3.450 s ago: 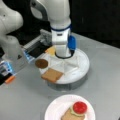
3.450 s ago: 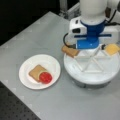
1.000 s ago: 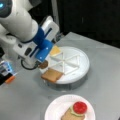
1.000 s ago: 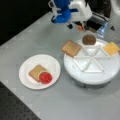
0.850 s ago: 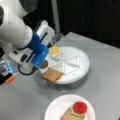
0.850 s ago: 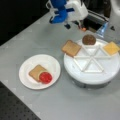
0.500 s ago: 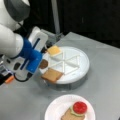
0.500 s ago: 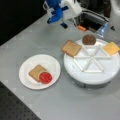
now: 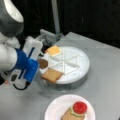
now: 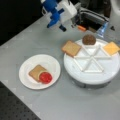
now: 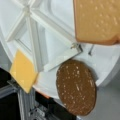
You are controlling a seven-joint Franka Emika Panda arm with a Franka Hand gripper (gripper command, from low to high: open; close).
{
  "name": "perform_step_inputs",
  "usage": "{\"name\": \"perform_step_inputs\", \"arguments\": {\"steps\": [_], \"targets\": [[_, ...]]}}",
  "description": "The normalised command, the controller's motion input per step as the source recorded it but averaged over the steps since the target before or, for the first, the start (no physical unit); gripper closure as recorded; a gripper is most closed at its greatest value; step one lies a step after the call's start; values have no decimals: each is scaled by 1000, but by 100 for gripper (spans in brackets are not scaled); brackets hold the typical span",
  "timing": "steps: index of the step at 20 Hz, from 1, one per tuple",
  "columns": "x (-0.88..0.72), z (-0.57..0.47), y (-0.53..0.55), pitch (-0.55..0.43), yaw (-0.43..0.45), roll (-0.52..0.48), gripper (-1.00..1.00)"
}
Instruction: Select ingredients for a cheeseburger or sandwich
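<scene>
- On divided white tray [image 9: 82, 67]: bread square [image 9: 52, 75], brown patty [image 9: 43, 63], yellow cheese square [image 9: 53, 50], each at the rim, outside the wedges; wedges bare.
- Same three seen in a front view: bread [image 10: 71, 48], patty [image 10: 88, 39], cheese [image 10: 111, 48]; tray rim [image 10: 75, 72].
- On paper plate [image 9: 53, 110]: sandwich [image 9: 75, 112] so far = bread base, green lettuce edge, red tomato on top.
- Also in a front view: plate [image 10: 51, 63], sandwich [image 10: 40, 73] toward that view's left of tray.
- Gripper [image 10: 61, 27] off the tray, beyond its bread-side edge, holding nothing visible; blue-white hand [image 9: 28, 66] just beside patty in a front view.
- Finger state: open.
- Wrist view: patty [image 11: 76, 90] at tray edge, bread [image 11: 98, 20] top right, cheese [image 11: 23, 71] left, dividers [image 11: 37, 47] between; fingers not visible.
</scene>
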Motion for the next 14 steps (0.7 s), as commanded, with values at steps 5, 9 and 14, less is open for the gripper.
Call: {"name": "perform_step_inputs", "arguments": {"steps": [5,9,14], "targets": [[398,-113,-362,82,212,452,-100],[356,-105,-295,32,227,431,-100],[316,-161,-272,5,236,415,-100]]}}
